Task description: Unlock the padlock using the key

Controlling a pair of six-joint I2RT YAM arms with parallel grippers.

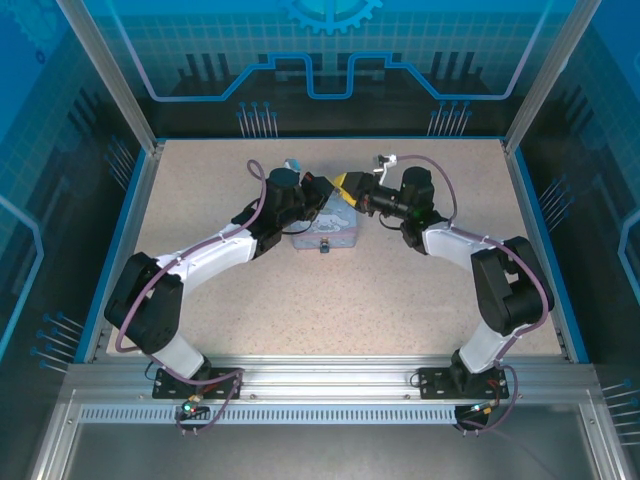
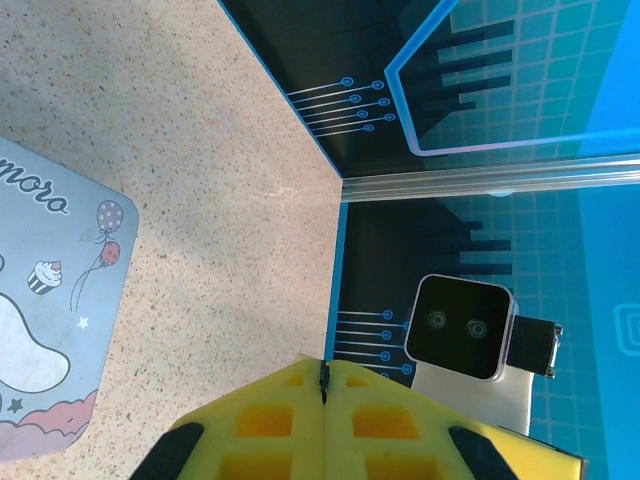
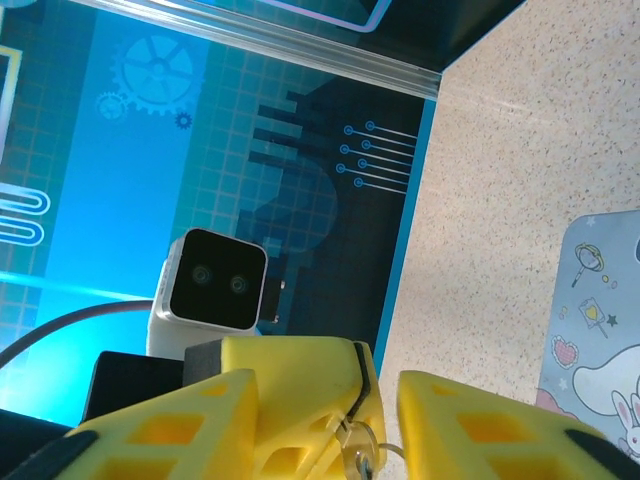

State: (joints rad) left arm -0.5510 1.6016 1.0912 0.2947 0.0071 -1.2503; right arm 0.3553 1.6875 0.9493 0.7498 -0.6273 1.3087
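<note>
My left gripper is shut, its yellow fingers pressed together on the key, a thin dark sliver at the seam. In the right wrist view the key's silvery round head and a wire ring stick out beside the left gripper's yellow fingers. My right gripper stands open around them, one finger on each side, with a gap on the right. From above, the two grippers meet tip to tip over the far edge of the tin. The padlock hangs at the near edge of the tin.
A pale blue tin with cartoon pictures lies on the speckled table just under both grippers, also at the left and at the right. The blue back wall stands close behind.
</note>
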